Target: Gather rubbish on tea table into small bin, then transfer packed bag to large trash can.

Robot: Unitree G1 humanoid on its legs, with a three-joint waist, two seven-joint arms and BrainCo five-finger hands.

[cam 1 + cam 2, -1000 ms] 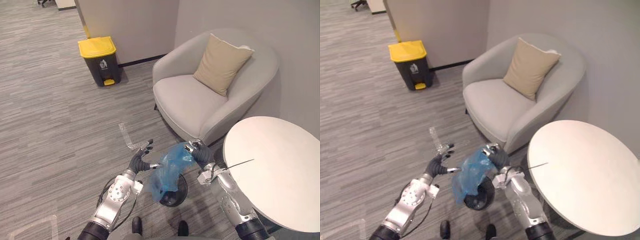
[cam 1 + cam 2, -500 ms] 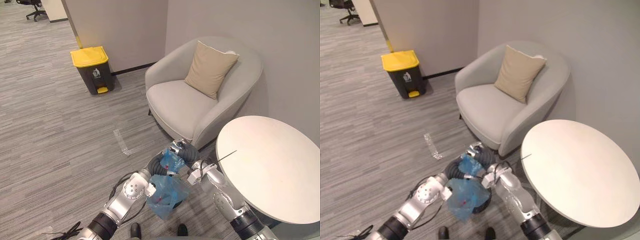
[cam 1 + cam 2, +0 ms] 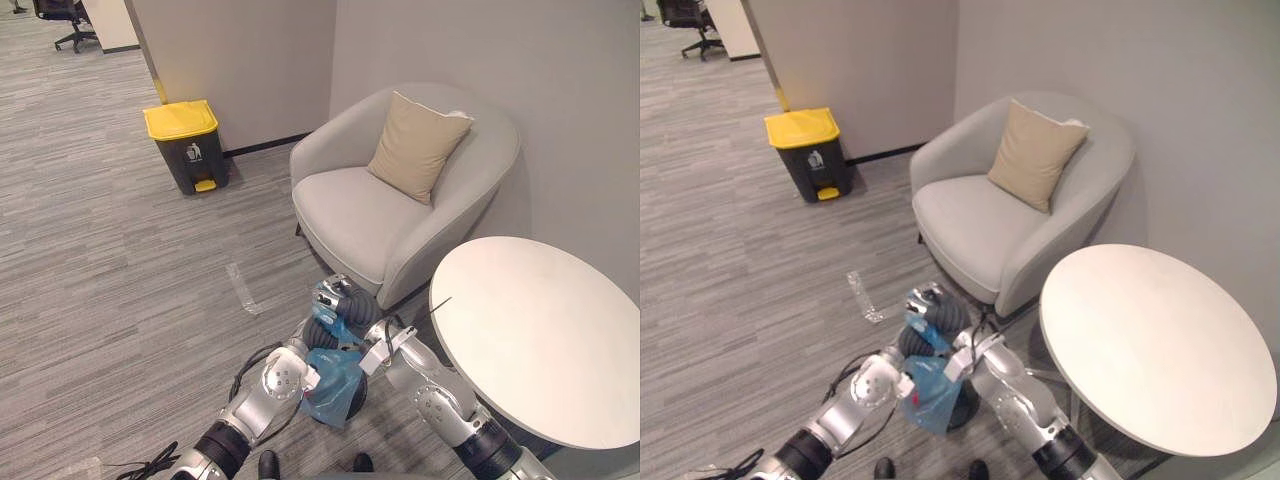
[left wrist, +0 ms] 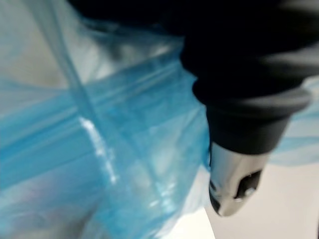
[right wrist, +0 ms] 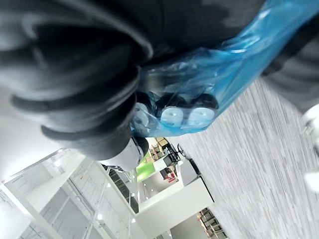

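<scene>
The left hand (image 3: pixel 320 332), spread and clear of the load 1 second ago, has come in against the translucent blue plastic rubbish bag (image 3: pixel 333 378), beside the right hand (image 3: pixel 350 303); the head camera has shifted as well. The bag now hangs low in front of the robot, just beside the round white tea table (image 3: pixel 540 340) and near the foot of the pale grey armchair (image 3: pixel 400 200), well apart from the dark pedal trash can with the yellow lid (image 3: pixel 185 145). In its wrist view the right hand's fingertips (image 5: pixel 174 117) curl round the bunched top of the film, so this hand grips the neck. Whether the left hand has closed on the bag I cannot tell. The bag looks light, limp and slippery, and thin enough to tear. The gathered neck is probably the safest hold, with the sagging body left free.
</scene>
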